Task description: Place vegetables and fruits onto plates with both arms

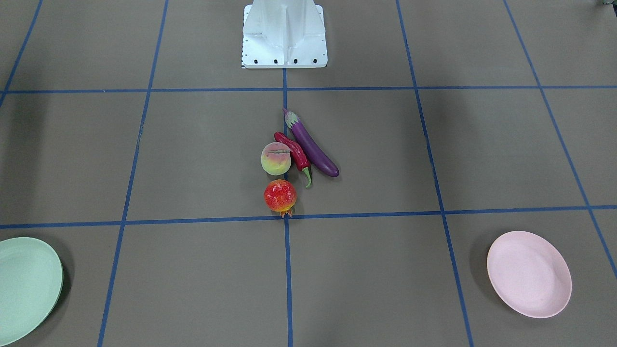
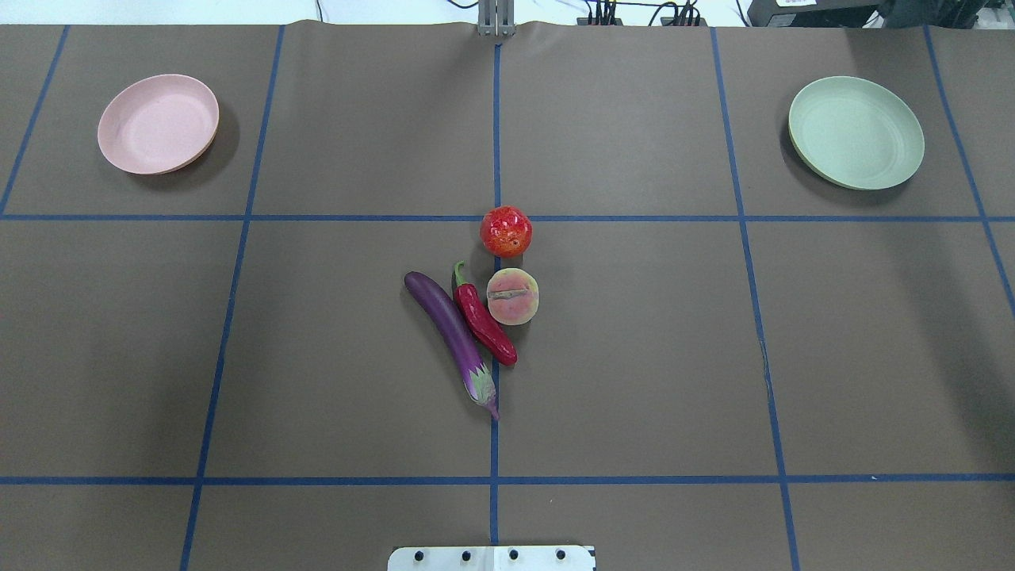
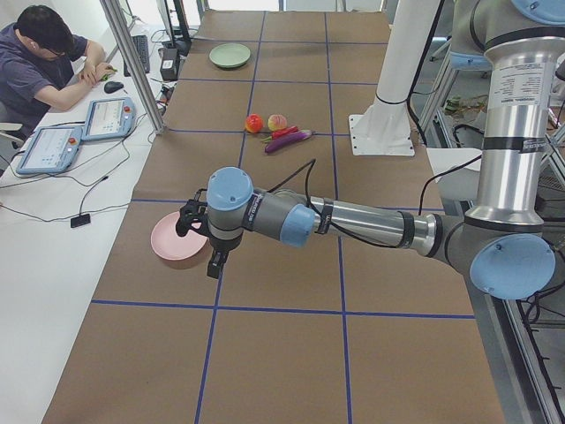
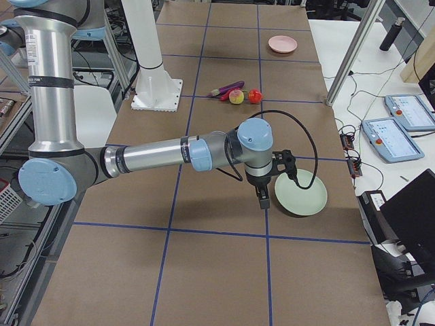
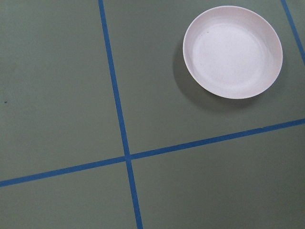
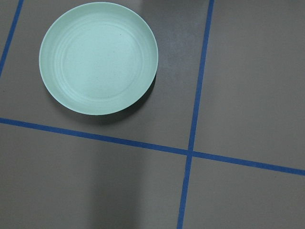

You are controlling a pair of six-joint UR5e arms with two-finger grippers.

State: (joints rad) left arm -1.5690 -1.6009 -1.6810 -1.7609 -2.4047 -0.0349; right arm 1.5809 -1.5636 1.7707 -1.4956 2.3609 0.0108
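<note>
The purple eggplant [image 2: 452, 329], red chili pepper [image 2: 484, 321], peach [image 2: 512, 296] and pomegranate [image 2: 506, 231] lie close together at the table's middle, also seen in the front view [image 1: 311, 144]. The pink plate [image 2: 158, 123] sits empty at the far left and the mint green plate [image 2: 856, 132] sits empty at the far right. My left gripper [image 3: 214, 263] hangs above the table beside the pink plate [image 3: 177, 240]. My right gripper [image 4: 264, 197] hangs beside the green plate [image 4: 300, 192]. Both show only in the side views, so I cannot tell whether they are open or shut.
The white robot base block [image 1: 284, 36] stands at the table's near-robot edge. Blue tape lines [image 2: 496, 143] grid the brown table. An operator [image 3: 40, 53] sits at a side desk with tablets. The left wrist view shows the pink plate [image 5: 232, 51], the right wrist view the green plate [image 6: 98, 57].
</note>
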